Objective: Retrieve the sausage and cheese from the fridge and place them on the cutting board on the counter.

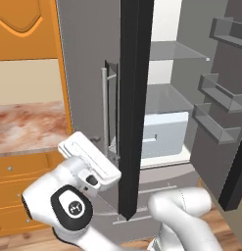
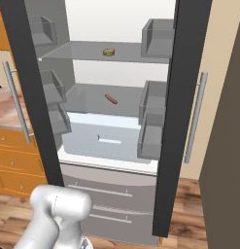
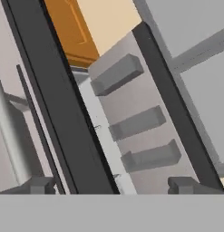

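Observation:
The fridge [image 2: 116, 121] stands with both doors swung open. A reddish-brown sausage [image 2: 111, 99] lies on the middle glass shelf. On the shelf above it rests the small yellow cheese [image 2: 109, 52]. In the hand view my gripper [image 3: 115, 186] is open, its fingertips [image 3: 41, 185] wide apart with nothing held between them. It looks along the dark edge of the left door [image 3: 63, 113], with the door's bar handle [image 3: 9, 136] to the left. The marbled counter [image 1: 29, 125] runs left of the fridge. The cutting board is out of view.
The left door's dark edge [image 1: 134, 98] stands upright just right of my white hand [image 1: 90, 162], and its bar handle [image 1: 105, 108] is close by. Door bins [image 1: 215, 93] line the right door. A pale drawer [image 2: 107, 138] sits under the sausage shelf. Orange drawers [image 1: 19, 171] lie below the counter.

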